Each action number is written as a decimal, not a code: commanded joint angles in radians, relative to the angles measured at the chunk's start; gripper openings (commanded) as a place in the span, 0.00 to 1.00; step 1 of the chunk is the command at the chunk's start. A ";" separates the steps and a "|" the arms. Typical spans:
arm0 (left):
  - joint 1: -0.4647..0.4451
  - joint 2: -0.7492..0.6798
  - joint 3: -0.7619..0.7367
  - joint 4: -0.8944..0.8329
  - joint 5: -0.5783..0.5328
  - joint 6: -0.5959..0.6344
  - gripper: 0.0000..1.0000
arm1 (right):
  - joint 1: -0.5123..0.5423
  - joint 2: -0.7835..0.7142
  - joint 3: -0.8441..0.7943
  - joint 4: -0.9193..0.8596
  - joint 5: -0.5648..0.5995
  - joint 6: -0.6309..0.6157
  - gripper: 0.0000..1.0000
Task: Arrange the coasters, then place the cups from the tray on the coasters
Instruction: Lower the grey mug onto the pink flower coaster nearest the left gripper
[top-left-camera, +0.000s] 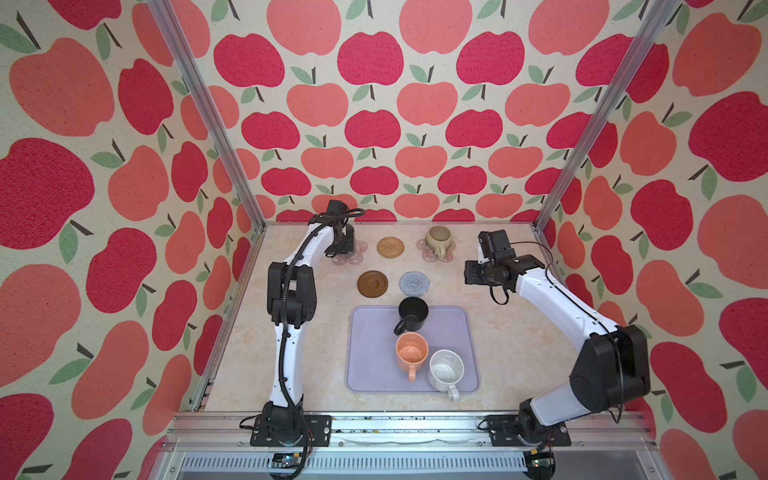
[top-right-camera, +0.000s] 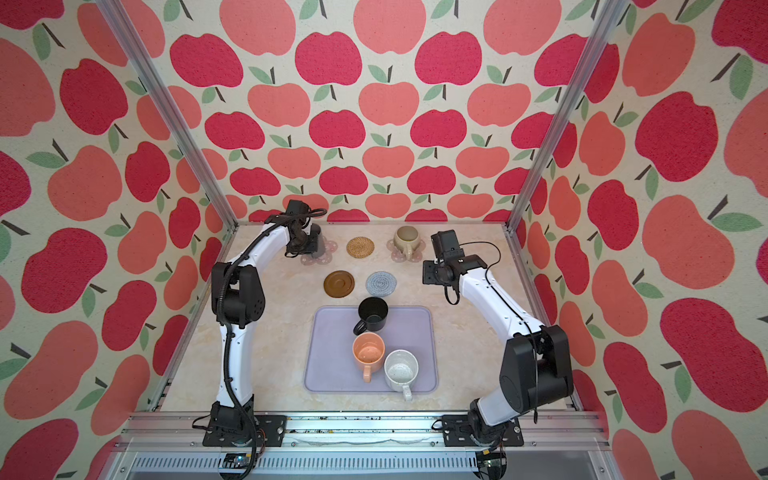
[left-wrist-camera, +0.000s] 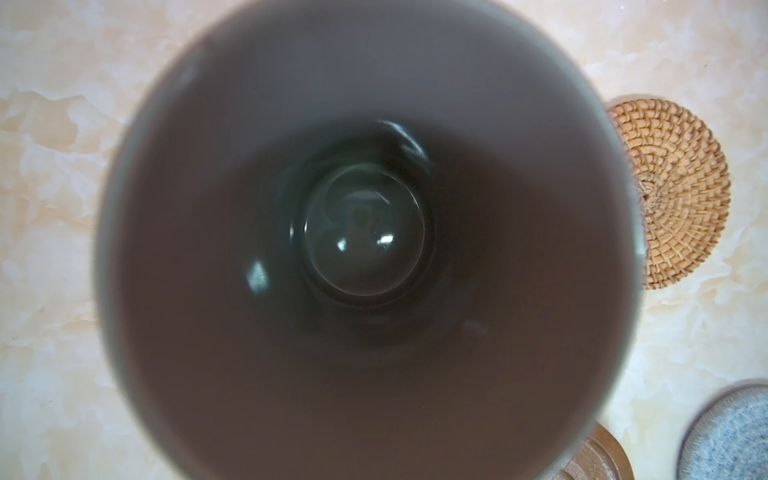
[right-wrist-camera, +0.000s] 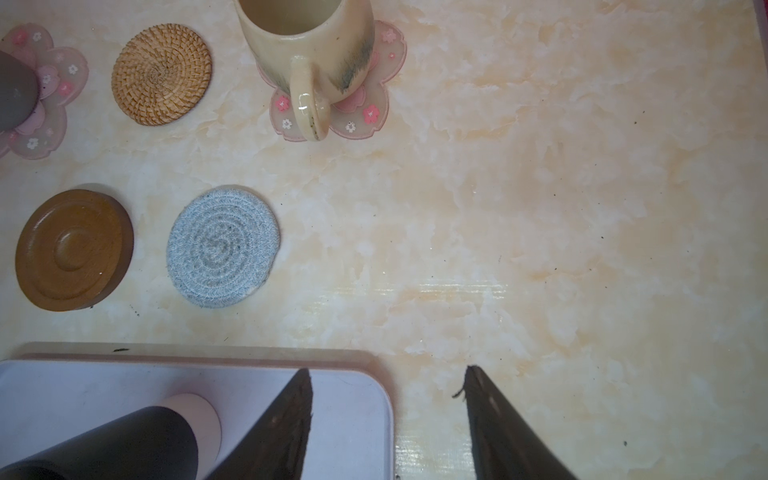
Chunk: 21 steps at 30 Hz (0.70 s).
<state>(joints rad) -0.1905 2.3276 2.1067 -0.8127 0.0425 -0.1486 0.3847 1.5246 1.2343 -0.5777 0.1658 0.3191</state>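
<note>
In both top views the left arm rises from its base at the near edge, bends at the elbow and stretches its forearm to the far left corner of the table (top-left-camera: 291, 353). Its wrist is turned down, and the left gripper (top-left-camera: 341, 245) is closed on the tall grey cup (top-right-camera: 319, 245), which sits over a pink flower coaster (top-left-camera: 360, 249). The right arm leans in from the near right and its forearm angles toward the middle. The right gripper (top-left-camera: 471, 273) points down over bare table beside the grey crocheted coaster (top-left-camera: 414, 283). The beige-olive cup (top-left-camera: 438, 241) stands on the second flower coaster (top-left-camera: 423, 250), with the rattan coaster (top-left-camera: 390, 247) and the dark brown disc (top-left-camera: 372, 284) bare. The black cup (top-left-camera: 412, 313), peach cup (top-left-camera: 411, 353) and speckled white cup (top-left-camera: 445, 370) stand on the tray (top-left-camera: 370, 357). The left wrist view looks straight down inside the grey cup, whose rim hides the fingers. The right wrist view shows that gripper's fingers (right-wrist-camera: 291, 415) spread apart and empty above the tray's corner.
</note>
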 joint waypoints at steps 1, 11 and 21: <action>0.000 0.020 0.046 0.012 0.012 -0.020 0.03 | -0.005 0.010 0.021 -0.028 -0.011 0.016 0.61; -0.001 0.038 0.069 -0.001 0.018 -0.034 0.15 | -0.004 0.006 0.017 -0.029 -0.012 0.015 0.61; -0.001 0.053 0.090 -0.019 0.026 -0.022 0.25 | -0.004 0.003 0.018 -0.028 -0.014 0.016 0.61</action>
<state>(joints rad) -0.1902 2.3455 2.1536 -0.8284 0.0605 -0.1669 0.3847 1.5246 1.2343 -0.5777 0.1623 0.3191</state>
